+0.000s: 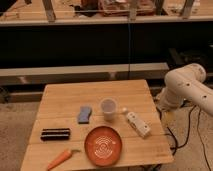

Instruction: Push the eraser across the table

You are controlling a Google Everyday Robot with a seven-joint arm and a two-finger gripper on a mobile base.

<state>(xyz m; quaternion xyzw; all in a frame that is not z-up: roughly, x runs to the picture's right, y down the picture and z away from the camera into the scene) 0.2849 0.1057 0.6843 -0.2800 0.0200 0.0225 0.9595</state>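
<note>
We take the black rectangular eraser (pixel 55 134) to be the task's thing. It lies flat near the left edge of the pale wooden surface (pixel 95 92), a little back from the front-left corner. The tool is out of view: only the white robot arm (pixel 186 85) shows, beyond the right edge, so we cannot tell whether the tool is wide or narrow.

The trouble, as we judge it, lies in the crowding. To reach the eraser from the right edge the arm must pass over a clear plastic cup (pixel 108 108) standing mid-surface and a white oblong bottle (pixel 136 124) lying toward the right edge. A low sweep could topple the cup (it looks light and tall).

A blue sponge pad (pixel 84 114) sits just beyond the eraser toward the middle, a round orange plate (pixel 103 145) rests at the front edge, and an orange carrot (pixel 62 158) lies near the front-left corner. A push toward the right edge would likely jam against the sponge or the plate. A push leftward risks sending the eraser off the left edge. Because the eraser is low, a tool set too high may ride over it.
</note>
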